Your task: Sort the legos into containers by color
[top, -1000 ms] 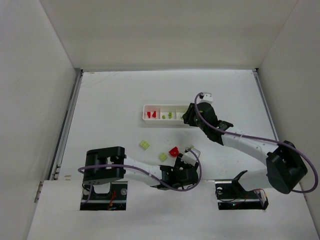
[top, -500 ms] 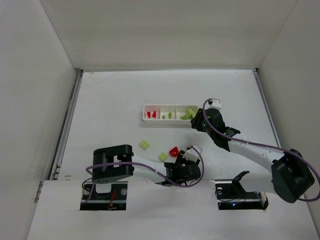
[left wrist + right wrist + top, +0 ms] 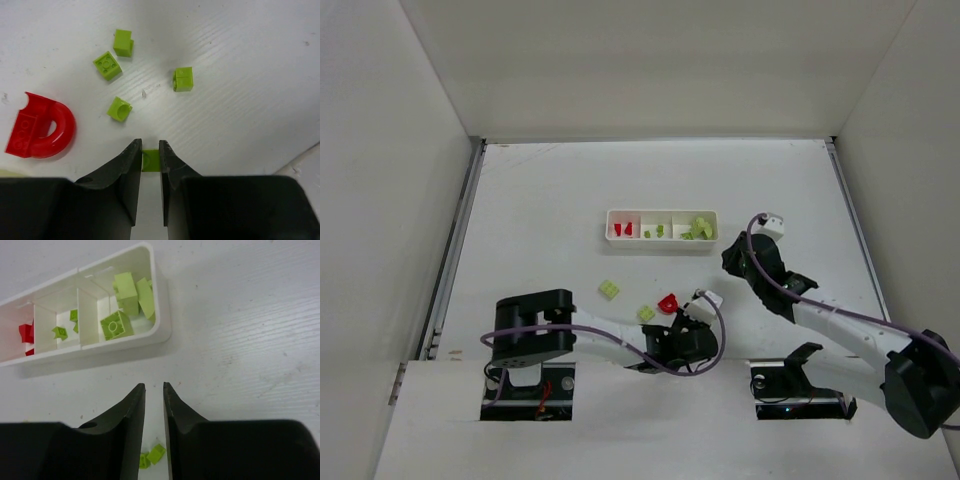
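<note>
- From above, the tray (image 3: 610,228) lies across the middle of the table (image 3: 540,200), long side running left to right.
- Its left section holds red bricks (image 3: 622,229), a middle one holds a few small greens (image 3: 653,232), and the right end holds a green pile (image 3: 700,229).
- Loose on the table, nearer the arms, are a green plate (image 3: 610,290), a green block (image 3: 646,313) and a red arch (image 3: 668,302). The block and the arch lie close together.
- The left gripper (image 3: 692,316) sits low, just right of the arch. The right gripper (image 3: 735,262) hangs off the tray's near right corner. From up here I cannot tell how either pair of jaws stands.
- At the left wrist, the jaws are clamped on one little green brick (image 3: 150,160), pinched between the tips and resting on the table.
- Ahead of the tips lie four loose bricks (image 3: 120,108), all green, scattered and not touching each other. The arch lies off to the left, clear of the fingers.
- At the right wrist, the jaws are drawn almost together, with only a thin slit between them and nothing in it.
- The tray is ahead and to the left, well clear of the tips. The pile fills its nearest end section, the small greens sit further along, and the reds are at the far end.
- Lower down, through the slit, two tiny bricks (image 3: 152,456) show on the table under the gripper. Both are green.
</note>
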{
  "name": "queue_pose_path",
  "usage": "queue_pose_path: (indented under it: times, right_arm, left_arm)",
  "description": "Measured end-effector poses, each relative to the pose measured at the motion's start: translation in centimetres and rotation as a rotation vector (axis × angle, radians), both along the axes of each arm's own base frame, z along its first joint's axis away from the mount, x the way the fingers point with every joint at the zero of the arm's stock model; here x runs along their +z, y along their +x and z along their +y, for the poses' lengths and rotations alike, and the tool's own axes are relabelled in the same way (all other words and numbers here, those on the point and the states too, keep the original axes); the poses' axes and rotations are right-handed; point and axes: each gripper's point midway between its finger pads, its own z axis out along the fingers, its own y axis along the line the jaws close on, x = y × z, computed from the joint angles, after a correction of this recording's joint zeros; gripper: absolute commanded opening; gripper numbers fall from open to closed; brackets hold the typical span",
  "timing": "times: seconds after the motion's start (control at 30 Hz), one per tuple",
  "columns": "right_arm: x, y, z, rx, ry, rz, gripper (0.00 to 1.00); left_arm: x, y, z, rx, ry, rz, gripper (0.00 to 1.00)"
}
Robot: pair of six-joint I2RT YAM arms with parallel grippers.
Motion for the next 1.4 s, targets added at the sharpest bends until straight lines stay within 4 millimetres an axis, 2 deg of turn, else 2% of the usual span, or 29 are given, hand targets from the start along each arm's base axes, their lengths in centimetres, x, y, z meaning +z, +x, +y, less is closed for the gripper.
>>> queue_pose_path:
  times: [0.1, 0.17, 0.23, 0.3, 0.4, 0.5, 0.67, 0.87, 1.03, 1.27, 1.4]
  right_arm:
    - [-0.5, -1.0, 0.0, -0.019, -0.019, 0.020, 0.27]
    - [-1.4, -2.4, 0.5, -0.010, -0.036, 0.047, 0.36]
    - [-2.1, -3.9, 0.6, -0.007, -0.058, 0.068, 0.40]
    - [-2.7, -5.1, 0.4, -0.011, -0.078, 0.084, 0.42]
    - [-3.3, -6.2, -0.2, -0.041, -0.099, 0.114, 0.44]
    - [-4.2, -7.3, -0.6, -0.060, -0.131, 0.155, 0.45]
    - [-6.1, -9.5, 0.1, -0.028, -0.216, 0.235, 0.44]
    - [-6.5, -11.1, 0.6, -0.023, -0.234, 0.267, 0.48]
    - [-6.9, -11.6, 1.1, -0.024, -0.226, 0.288, 0.47]
    - [-6.8, -11.7, 1.7, -0.016, -0.179, 0.294, 0.46]
    - [-6.8, -11.9, 2.1, -0.004, -0.156, 0.299, 0.46]
  left_arm:
    - [2.7, 0.7, 0.6, 0.010, -0.054, 0.000, 0.15]
    - [5.8, 2.5, 0.8, 0.048, -0.136, -0.007, 0.16]
    - [9.0, 5.1, 1.4, 0.107, -0.230, -0.021, 0.16]
    - [11.1, 8.2, 2.5, 0.175, -0.290, -0.036, 0.16]
    - [12.3, 12.6, 4.2, 0.270, -0.325, -0.047, 0.17]
    - [12.1, 16.6, 5.5, 0.351, -0.325, -0.043, 0.17]
    - [10.8, 22.4, 6.5, 0.445, -0.303, -0.030, 0.17]
    - [9.0, 27.4, 7.8, 0.519, -0.259, -0.022, 0.19]
    - [7.7, 29.2, 8.9, 0.553, -0.222, -0.012, 0.21]
    - [5.6, 29.7, 9.5, 0.559, -0.171, 0.015, 0.24]
    - [5.4, 29.6, 9.4, 0.554, -0.164, 0.019, 0.30]
